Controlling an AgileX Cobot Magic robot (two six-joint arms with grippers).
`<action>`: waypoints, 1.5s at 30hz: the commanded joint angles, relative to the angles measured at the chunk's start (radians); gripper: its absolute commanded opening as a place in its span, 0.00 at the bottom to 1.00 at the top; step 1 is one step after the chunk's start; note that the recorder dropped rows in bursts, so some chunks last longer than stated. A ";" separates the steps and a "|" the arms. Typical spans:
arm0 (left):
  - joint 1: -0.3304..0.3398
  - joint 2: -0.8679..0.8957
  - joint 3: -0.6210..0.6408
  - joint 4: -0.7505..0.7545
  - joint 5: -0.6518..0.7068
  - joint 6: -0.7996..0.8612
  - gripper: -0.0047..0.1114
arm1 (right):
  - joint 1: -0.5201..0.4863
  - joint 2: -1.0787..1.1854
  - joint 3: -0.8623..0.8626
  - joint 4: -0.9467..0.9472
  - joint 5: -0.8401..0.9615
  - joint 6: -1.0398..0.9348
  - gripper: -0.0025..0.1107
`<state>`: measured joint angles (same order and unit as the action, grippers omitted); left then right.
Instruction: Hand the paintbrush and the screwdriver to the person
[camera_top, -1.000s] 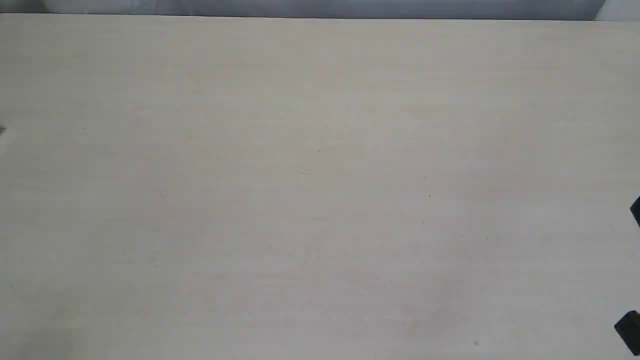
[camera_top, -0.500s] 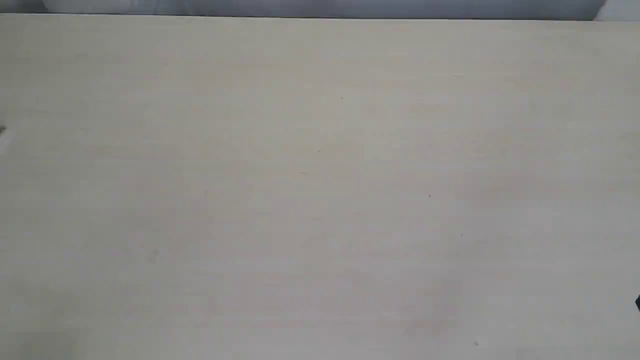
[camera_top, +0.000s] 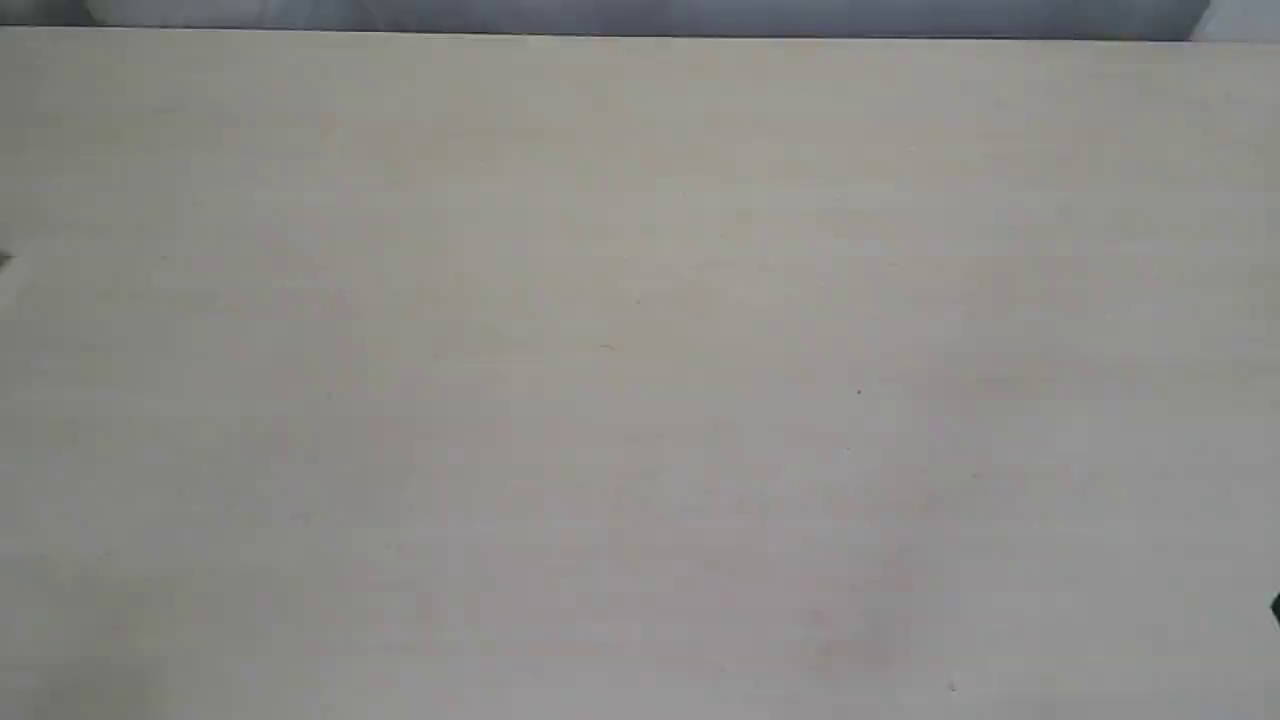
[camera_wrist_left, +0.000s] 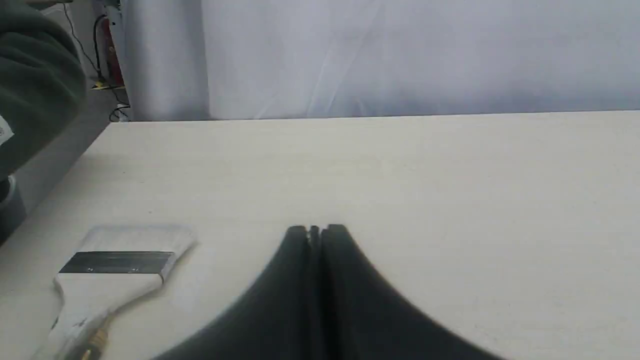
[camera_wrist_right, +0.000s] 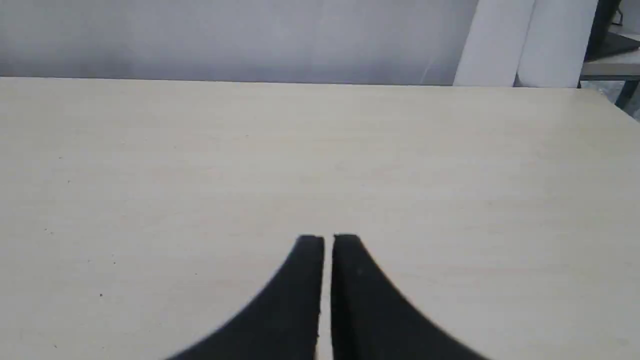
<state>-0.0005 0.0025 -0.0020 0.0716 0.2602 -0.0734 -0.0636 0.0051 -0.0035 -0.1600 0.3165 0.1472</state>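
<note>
the wide view shows only a bare table (camera_top: 640, 350); both arms are cut off, with just a dark sliver (camera_top: 1276, 607) at the frame's right edge. a second ago two larger black pieces showed there. in the left wrist view, the left gripper (camera_wrist_left: 315, 230) hangs over the table, clenched on nothing. the paintbrush (camera_wrist_left: 117, 262) lies flat on the table beside the left gripper, apart from it, its handle cut off by the frame. a blurred gold bit, seemingly the screwdriver (camera_wrist_left: 97, 341), pokes in over that handle. the person's green sleeve (camera_wrist_left: 35, 75) looms farther off beyond the table's corner, hand unseen. the right gripper (camera_wrist_right: 327, 240) is clenched and empty.
</note>
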 joint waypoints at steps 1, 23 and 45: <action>-0.007 -0.002 0.002 -0.005 -0.009 -0.002 0.04 | -0.005 -0.005 0.003 -0.006 0.004 -0.002 0.06; -0.007 -0.002 0.002 -0.001 -0.011 -0.002 0.04 | -0.005 -0.005 0.003 -0.002 0.010 -0.006 0.06; -0.007 -0.002 0.002 -0.004 -0.011 -0.002 0.04 | -0.005 -0.005 0.003 0.101 0.017 -0.178 0.06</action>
<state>-0.0005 0.0025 -0.0020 0.0716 0.2602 -0.0734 -0.0636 0.0051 -0.0035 -0.0615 0.3302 -0.0190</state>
